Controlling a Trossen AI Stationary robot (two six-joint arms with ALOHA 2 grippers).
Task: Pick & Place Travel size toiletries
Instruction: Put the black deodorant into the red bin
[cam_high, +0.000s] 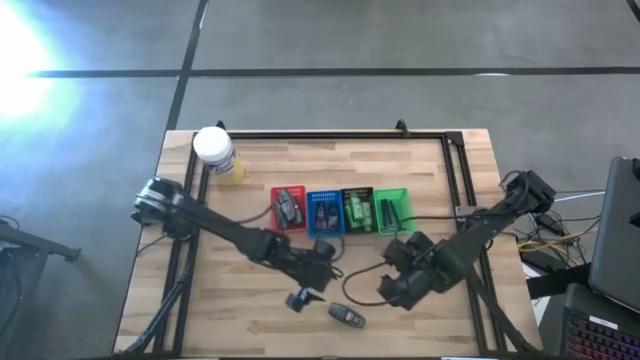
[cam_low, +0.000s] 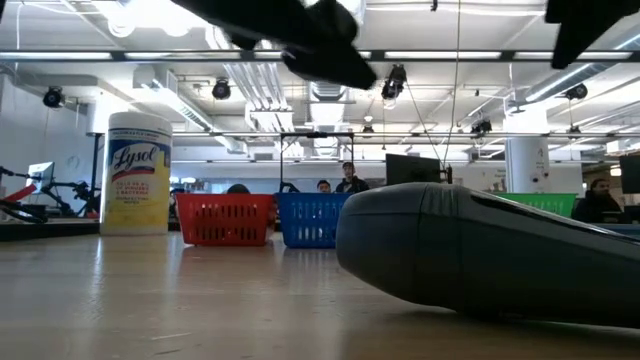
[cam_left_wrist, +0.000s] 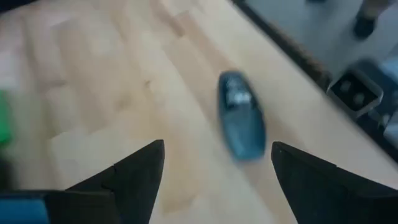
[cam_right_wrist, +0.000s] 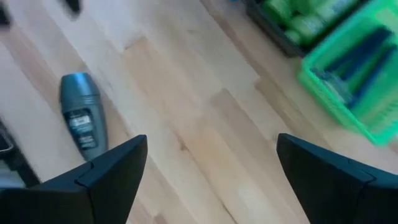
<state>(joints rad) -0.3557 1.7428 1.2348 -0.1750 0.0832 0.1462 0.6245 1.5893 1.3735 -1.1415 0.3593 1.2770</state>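
One dark grey oblong bottle (cam_high: 347, 316) lies on its side on the wooden table near the near edge; it fills the low view (cam_low: 480, 250). My left gripper (cam_high: 300, 298) hovers open just left of it, and the bottle (cam_left_wrist: 241, 115) shows beyond the fingers (cam_left_wrist: 217, 146) in the left wrist view. My right gripper (cam_high: 388, 290) is open above the table to the bottle's right, with the bottle (cam_right_wrist: 81, 118) off to one side of its fingers (cam_right_wrist: 211, 138). More grey bottles, green bottles and black sticks sit in the trays.
A row of slotted trays stands mid-table: red (cam_high: 288, 210), blue (cam_high: 325, 212), black (cam_high: 357, 211), green (cam_high: 392, 211). A white-lidded yellowish jar (cam_high: 215, 152) stands at the far left. A black frame (cam_high: 330, 135) runs along the table's far and side edges.
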